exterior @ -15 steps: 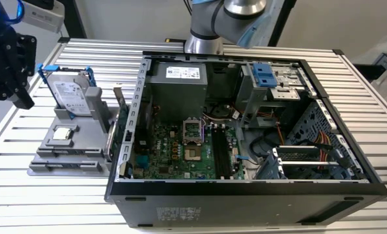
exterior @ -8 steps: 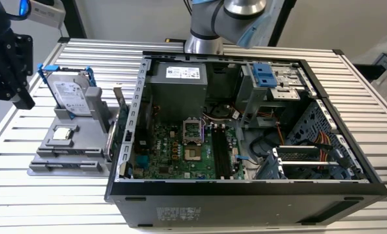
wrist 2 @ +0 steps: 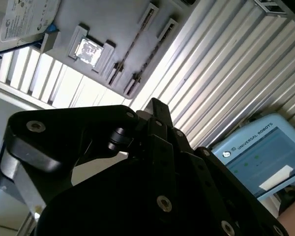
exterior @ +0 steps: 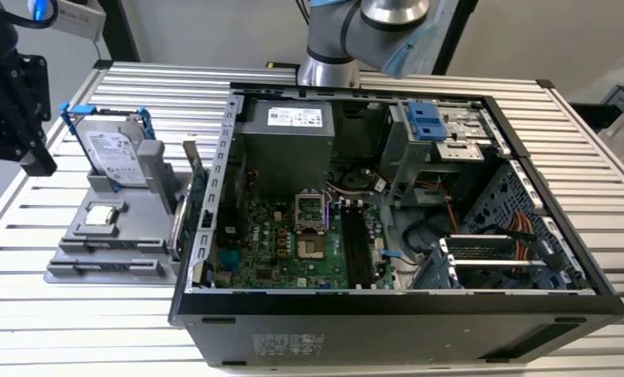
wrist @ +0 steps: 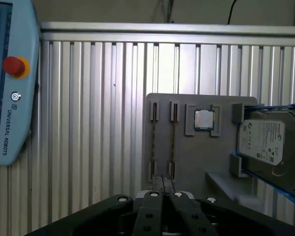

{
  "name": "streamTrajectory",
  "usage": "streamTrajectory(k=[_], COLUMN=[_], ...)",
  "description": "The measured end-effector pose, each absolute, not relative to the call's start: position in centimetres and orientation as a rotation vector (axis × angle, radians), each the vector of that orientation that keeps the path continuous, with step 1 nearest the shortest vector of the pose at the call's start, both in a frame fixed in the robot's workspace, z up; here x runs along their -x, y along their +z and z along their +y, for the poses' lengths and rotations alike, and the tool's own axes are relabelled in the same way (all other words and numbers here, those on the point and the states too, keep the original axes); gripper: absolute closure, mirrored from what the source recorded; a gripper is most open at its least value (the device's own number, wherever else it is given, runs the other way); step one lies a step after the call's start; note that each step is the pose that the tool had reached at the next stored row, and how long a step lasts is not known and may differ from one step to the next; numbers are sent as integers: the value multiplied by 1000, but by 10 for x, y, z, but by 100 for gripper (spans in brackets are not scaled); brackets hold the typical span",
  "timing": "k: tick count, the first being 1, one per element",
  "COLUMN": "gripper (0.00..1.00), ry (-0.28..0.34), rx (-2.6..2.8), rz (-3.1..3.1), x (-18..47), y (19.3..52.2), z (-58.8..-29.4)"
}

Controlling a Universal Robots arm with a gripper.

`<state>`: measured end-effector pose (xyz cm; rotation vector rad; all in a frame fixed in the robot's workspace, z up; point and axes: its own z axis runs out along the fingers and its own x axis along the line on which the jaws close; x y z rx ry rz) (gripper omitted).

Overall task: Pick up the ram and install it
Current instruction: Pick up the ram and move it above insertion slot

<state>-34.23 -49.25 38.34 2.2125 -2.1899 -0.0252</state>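
Two slim dark ram sticks point(wrist: 154, 141) point(wrist: 173, 141) stand on edge in the slots of a grey holder point(wrist: 187, 162); the second wrist view shows them as thin lines point(wrist 2: 132, 46). My black gripper point(wrist: 163, 195) hangs above the table beside this holder, shut with nothing in it, its fingertips point(wrist 2: 156, 105) together. In the exterior view the gripper point(exterior: 31, 153) is at the far left, off the holder's point(exterior: 113, 251) left side. The open computer case point(exterior: 396, 302) shows the motherboard's long black slots point(exterior: 354, 243).
On the grey holder a silver hard drive in a blue frame point(exterior: 113, 153) stands upright, and a small square processor chip point(wrist: 203, 119) lies next to the ram. A pale blue teach pendant point(wrist: 10, 83) is held by a person at the edge of the ribbed table point(exterior: 92, 322). The arm's base point(exterior: 328, 71) stands behind the case.
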Motion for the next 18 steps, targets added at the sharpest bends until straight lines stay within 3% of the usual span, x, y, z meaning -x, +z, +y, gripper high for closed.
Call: streamTrajectory(k=[8, 18], gripper=[100, 100], ry=[-76, -78], rx=[-2236, -2237], rz=[-2211, -2212], x=[342, 342], y=[383, 383], z=[-493, -493])
